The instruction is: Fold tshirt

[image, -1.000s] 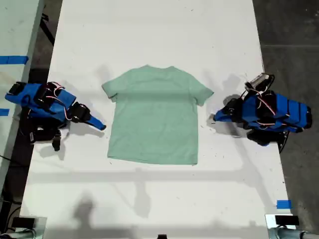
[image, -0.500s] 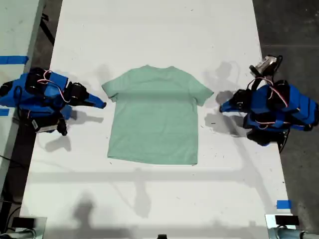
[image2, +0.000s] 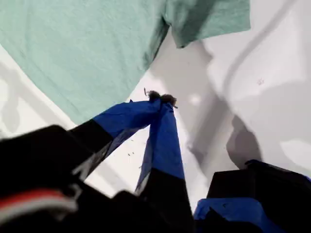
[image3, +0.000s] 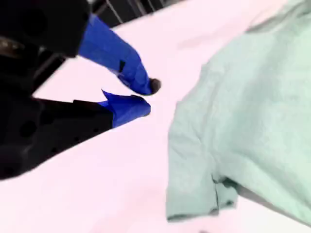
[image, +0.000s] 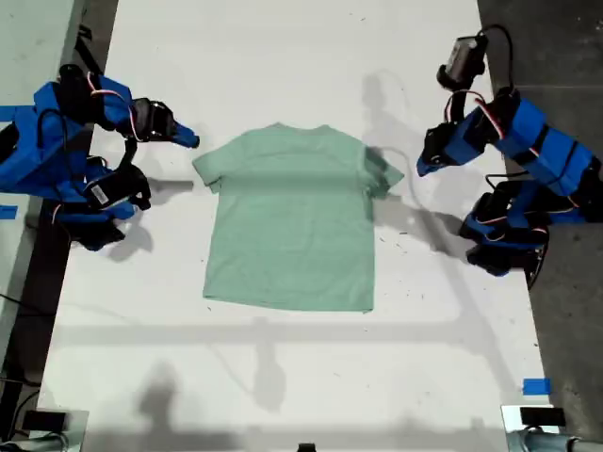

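- Over at the exterior view's right, my first gripper (image: 421,169) had lifted and swung toward the top of that view within the last second. It hung just off the shaded sleeve, its fingers together on nothing.
- Opposite, my second gripper (image: 188,141) had made the same climb and sat near the other sleeve. Its tips were a sliver apart and held nothing.
- Between them the tshirt (image: 292,226) lay flat and unmoved, neck toward the top of the exterior view and no fold begun. I judged both arms were lining up on the sleeves for a first fold.
- Underneath, the white table (image: 283,56) was bare but for arm shadows and a scrap of blue tape (image: 535,386), with dark floor (image: 546,56) beyond.
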`<state>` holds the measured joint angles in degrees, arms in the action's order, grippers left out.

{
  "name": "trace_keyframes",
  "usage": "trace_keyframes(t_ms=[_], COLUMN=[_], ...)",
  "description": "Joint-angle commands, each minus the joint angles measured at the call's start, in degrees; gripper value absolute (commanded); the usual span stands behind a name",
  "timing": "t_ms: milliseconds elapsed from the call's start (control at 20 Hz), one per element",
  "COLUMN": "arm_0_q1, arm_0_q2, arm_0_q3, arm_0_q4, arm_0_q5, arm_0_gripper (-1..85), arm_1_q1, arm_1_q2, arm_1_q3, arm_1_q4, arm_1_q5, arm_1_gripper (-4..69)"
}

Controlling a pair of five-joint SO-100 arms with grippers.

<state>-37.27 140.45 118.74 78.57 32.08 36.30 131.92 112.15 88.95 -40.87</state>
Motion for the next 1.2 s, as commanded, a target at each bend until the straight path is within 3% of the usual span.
trace_keyframes(t_ms=[0,100,250,600,1000,1050,1100,1150], arm_0_q1=[-4.1,-6.3,-4.8,-5.8,-6.8,-6.9,-6.9,-6.9], arm_0_q2=[1.8,-0.3,-6.4,-13.1,-16.1,-15.6,-15.5,-15.2], arm_0_q3=[-1.1,3.8,10.9,19.0,20.8,20.9,20.9,20.9], arm_0_q4=[-3.6,-5.4,-11.2,-21.2,-24.4,-24.4,-24.3,-24.2], arm_0_q5=[4.5,5.5,4.5,1.8,1.8,1.8,1.8,1.8], arm_0_gripper=[1.3,5.5,12.8,14.8,15.5,15.3,15.3,15.3], arm_1_q1=[3.3,4.5,6.2,10.8,17.0,17.3,17.6,17.8], arm_1_q2=[-0.4,-1.8,-6.1,-18.9,-36.9,-38.8,-40.4,-42.0], arm_1_q3=[-2.8,-1.5,-0.4,12.0,11.9,10.1,8.5,6.9], arm_1_q4=[-2.7,-4.5,-6.7,-27.3,-38.7,-37.9,-37.2,-35.9], arm_1_q5=[-5.3,-10.7,-13.3,-19.0,-24.6,-25.5,-26.2,-26.4], arm_1_gripper=[-1.0,3.3,23.4,31.5,30.8,24.8,10.3,6.7])
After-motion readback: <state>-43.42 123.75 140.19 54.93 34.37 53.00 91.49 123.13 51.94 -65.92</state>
